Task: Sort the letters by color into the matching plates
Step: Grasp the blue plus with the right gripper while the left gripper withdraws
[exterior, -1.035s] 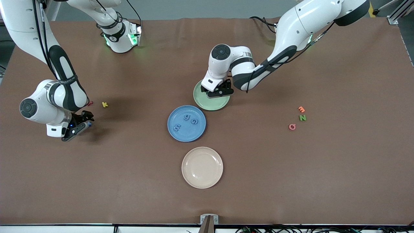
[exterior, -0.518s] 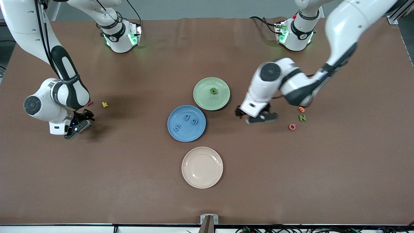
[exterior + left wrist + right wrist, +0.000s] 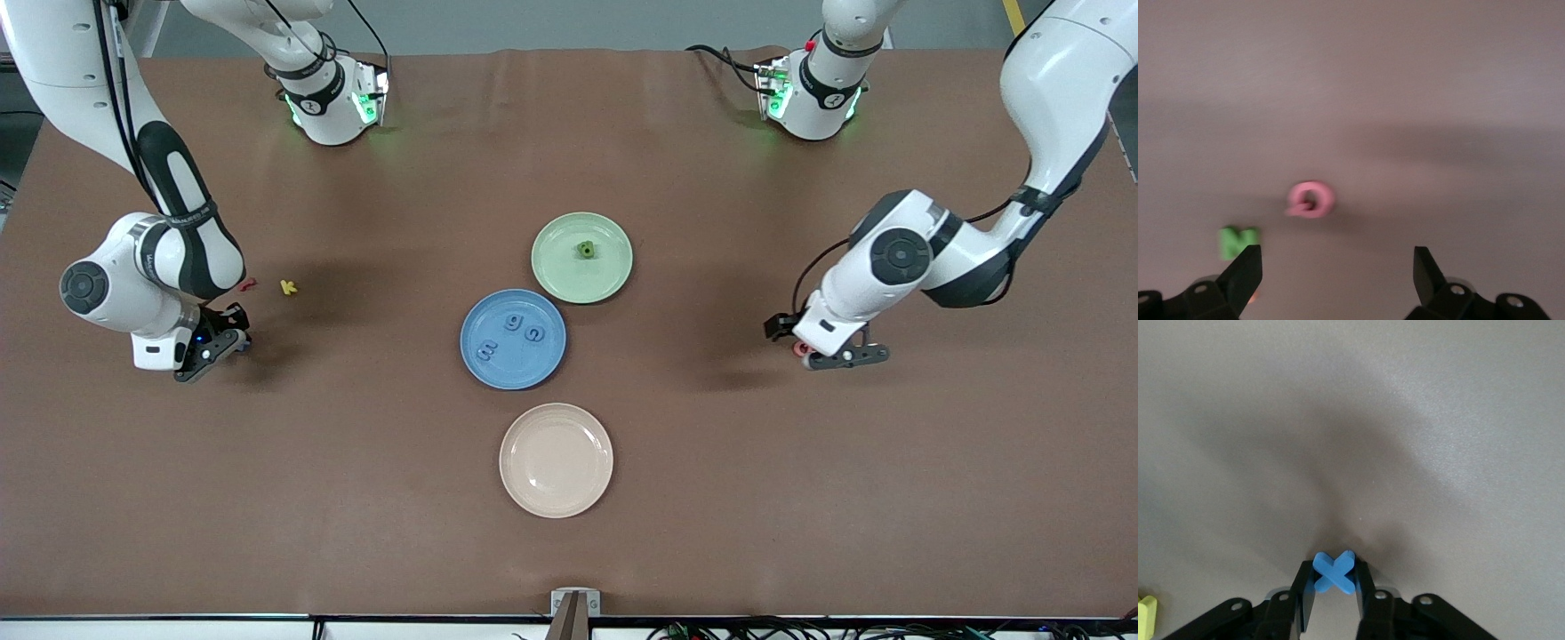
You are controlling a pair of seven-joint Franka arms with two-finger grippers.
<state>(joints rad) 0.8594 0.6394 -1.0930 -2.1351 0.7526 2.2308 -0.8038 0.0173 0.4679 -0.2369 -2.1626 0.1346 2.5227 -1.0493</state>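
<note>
Swung off the light green round matte plate point(image 3: 613, 267) and out toward the left arm's end of the table point(image 3: 356, 489) with the left end effector point(image 3: 831, 354), leaving one small green foam letter point(image 3: 585, 250) lying in that plate. Now hovering there wide open and holding nothing, above a pink foam ring-shaped letter point(image 3: 1310, 200) and a chunky green foam N point(image 3: 1237, 241) just beside it. Closed up over the last second with the right end effector point(image 3: 206, 348), low over the table toward the right arm's end; pinched tight on a small blue foam X point(image 3: 1335, 572), gripped across its crossing between the two fingers.

Already holding three blue foam letters point(image 3: 513, 322) in the blue round matte plate point(image 3: 498, 369), nearer to the front camera than the green one. Nothing in the cream-beige plate point(image 3: 556, 460), nearest of all. Near the right end effector, a yellow foam K point(image 3: 287, 286) and a small red letter point(image 3: 249, 284), neither wanted.

Likely very light and a little squashy, judging by the foam look, so needing only a gentle squeeze. Best taken across the flat side walls at the middle, not by a thin leg. For the green N, best approached straight down, minding the pink letter close by.
</note>
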